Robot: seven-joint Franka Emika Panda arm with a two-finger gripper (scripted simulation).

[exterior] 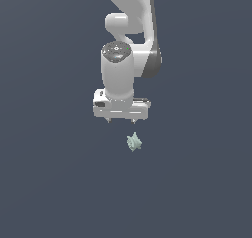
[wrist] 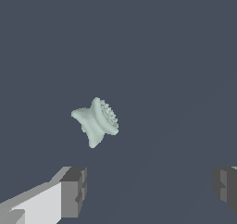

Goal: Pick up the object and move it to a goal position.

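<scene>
Hanging at the exterior frame's centre, your pincer (exterior: 121,121) has its fingers spread wide, gripping nothing; the object (exterior: 134,142) sits just below-right, apart, bare surface (exterior: 49,183) all around.

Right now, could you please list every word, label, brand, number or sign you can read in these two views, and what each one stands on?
None: no readable text in either view.
The pale green object has bumps and ridges but no lettering.
The white arm and open gripper carry no legible label; a small dark patch on the gripper body is too small to read.
The dark background is unmarked.
</scene>
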